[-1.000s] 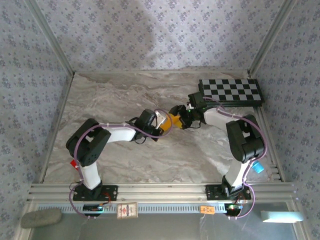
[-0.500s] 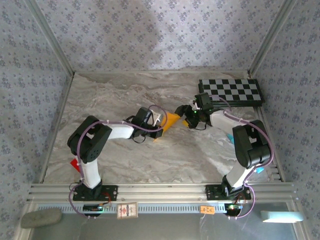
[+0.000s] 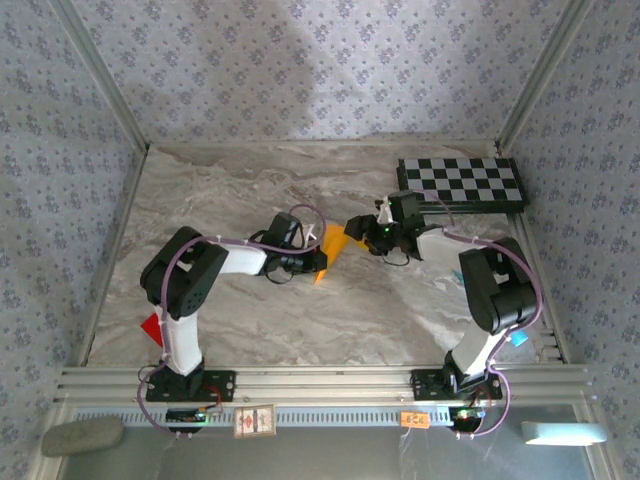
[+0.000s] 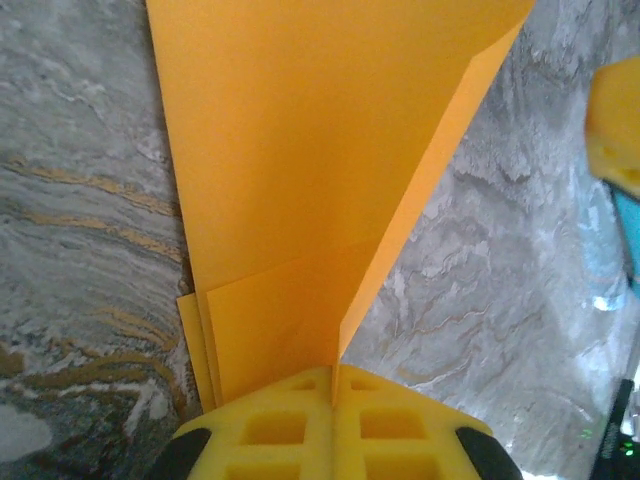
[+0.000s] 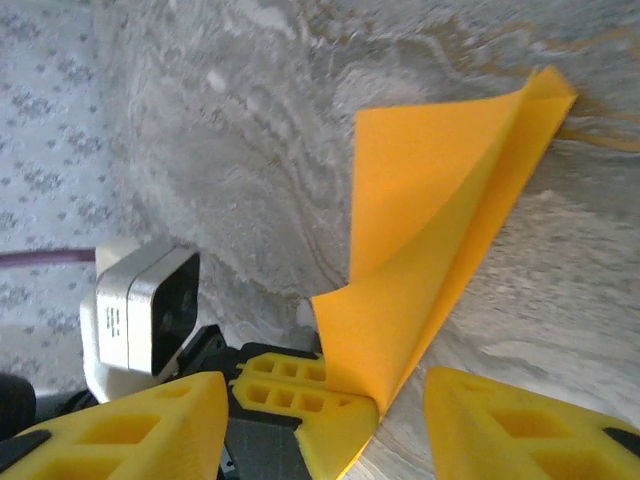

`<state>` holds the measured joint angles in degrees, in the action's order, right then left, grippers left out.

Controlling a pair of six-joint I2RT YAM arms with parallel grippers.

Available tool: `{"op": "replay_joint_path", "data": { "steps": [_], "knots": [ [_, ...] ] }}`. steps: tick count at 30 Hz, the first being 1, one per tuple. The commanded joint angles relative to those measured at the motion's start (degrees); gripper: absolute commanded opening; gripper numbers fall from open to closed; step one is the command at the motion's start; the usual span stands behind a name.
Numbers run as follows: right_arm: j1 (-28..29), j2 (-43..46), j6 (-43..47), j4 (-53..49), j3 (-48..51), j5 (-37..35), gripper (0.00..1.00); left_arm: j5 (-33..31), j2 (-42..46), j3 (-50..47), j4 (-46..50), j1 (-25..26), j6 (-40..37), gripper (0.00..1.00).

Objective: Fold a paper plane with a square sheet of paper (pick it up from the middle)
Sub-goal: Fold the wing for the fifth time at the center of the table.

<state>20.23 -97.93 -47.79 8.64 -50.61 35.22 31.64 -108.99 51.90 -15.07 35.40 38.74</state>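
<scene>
Marbled grey table (image 3: 250, 310) fills the floor of a booth with patterned wallpaper walls (image 3: 300, 70). From the top camera we see a black-and-white checkerboard (image 3: 460, 182) lying at the far right corner. A small red triangular piece (image 3: 152, 327) lies at the left edge beside the left arm. Both arms reach toward the middle of the table. There the left gripper (image 3: 312, 258) meets the near-left end of the folded paper (image 3: 335, 250), an orange-yellow pointed shape. The right gripper (image 3: 358, 228) sits just beside the paper's far-right end. At this size we cannot tell how either pair of fingers stands.

On the left wrist camera, the folded paper (image 4: 290, 170) rises from the left gripper (image 4: 333, 395) over the table (image 4: 80, 150). It shows one broad face and a narrower flap folded along a crease. The yellow fingers (image 4: 270, 430) are pressed together on the paper's lower edge. One yellow finger (image 4: 620, 120) of the right gripper shows at the right edge, apart from the paper.

On the right wrist camera, the right gripper (image 5: 328, 395) has its yellow fingers (image 5: 120, 430) spread wide, and neither touches the paper. Between them the folded paper (image 5: 430, 230) curls upward to a tip close above the table (image 5: 250, 130). The left gripper (image 5: 300, 395) pinches its lower corner, beside that arm's white camera box (image 5: 140, 300).
</scene>
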Motion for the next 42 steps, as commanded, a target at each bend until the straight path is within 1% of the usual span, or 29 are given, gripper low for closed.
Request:
{"op": "replay_joint_path", "data": {
  "steps": [1,5,16,26,31,37,42],
  "knots": [
    [1.2,-3.0,2.5,4.1,-0.8,3.3,0.52,2.5,-0.9,0.3,-3.2,-0.8,5.1,0.0],
    [2.1,-5.9,2.8,6.3,-1.6,4.8,0.49,2.9,-1.2,-1.3,-6.7,-1.3,7.5,0.0],
    [4.1,-11.1,4.6,7.7,-5.4,7.9,0.43,2.8,-2.4,-2.9,-9.4,-1.7,9.2,0.0],
    [5.0,-14.6,6.0,7.9,-8.0,9.2,0.42,2.5,-3.0,-4.2,-11.6,-1.8,10.6,0.0],
    [5.3,-16.3,5.9,8.1,-8.8,9.7,0.41,2.3,-3.2,-4.8,-11.8,-1.8,10.7,0.0],
    [5.5,-16.9,5.6,8.4,-9.2,9.8,0.41,1.4,-3.1,-5.2,-10.6,-1.8,10.3,0.07],
    [5.4,-17.2,6.0,7.4,-9.5,9.6,0.4,0.5,-3.0,-5.1,-9.0,-1.8,10.3,0.05]
  ]
}}
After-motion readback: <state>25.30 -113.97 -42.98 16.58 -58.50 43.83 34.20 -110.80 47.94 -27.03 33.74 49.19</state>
